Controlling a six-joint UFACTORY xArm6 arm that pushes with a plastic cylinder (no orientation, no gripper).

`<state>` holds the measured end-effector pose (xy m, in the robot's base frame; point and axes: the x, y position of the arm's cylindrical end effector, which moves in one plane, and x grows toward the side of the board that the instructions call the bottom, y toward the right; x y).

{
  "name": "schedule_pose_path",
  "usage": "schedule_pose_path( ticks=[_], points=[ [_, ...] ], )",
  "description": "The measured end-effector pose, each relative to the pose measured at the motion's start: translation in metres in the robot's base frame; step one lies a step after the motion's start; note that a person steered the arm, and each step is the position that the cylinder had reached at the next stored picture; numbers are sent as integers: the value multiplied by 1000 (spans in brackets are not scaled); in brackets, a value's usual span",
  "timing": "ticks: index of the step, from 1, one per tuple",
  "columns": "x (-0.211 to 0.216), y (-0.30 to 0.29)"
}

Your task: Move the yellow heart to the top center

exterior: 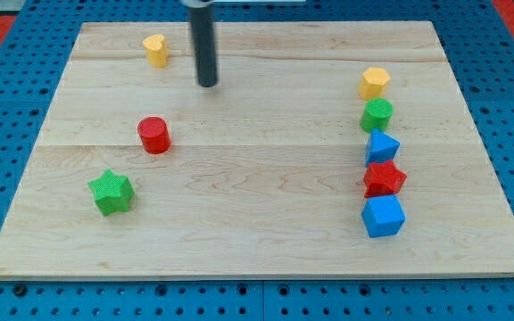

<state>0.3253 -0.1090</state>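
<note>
Currently the small yellow heart-shaped block [155,50] sits in the upper left of the pale wooden counter [257,241]; my tip [207,85] is moving just right and slightly below it, apart; no fingers exist

A single camera view covers the scene. It looks down at an oblique angle from in front of and above the tabletop [266,241], facing the far edge at the view's top. The near edge appears wider than the far edge, showing perspective tilt. The range is moderate: the whole tabletop fits in frame, with blue perforated base [507,53] visible on all four sides. The rod [205,45] enters from the view's top, cropped by the frame edge.
</note>
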Motion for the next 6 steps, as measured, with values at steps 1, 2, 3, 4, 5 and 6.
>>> schedule_pose_path(
  ticks=[1,2,3,4,5,6],
  points=[
    [-4,-83],
    [-28,-127],
    [-49,-124],
    [-50,-98],
    [-63,-83],
    [-71,-69]
  ],
)
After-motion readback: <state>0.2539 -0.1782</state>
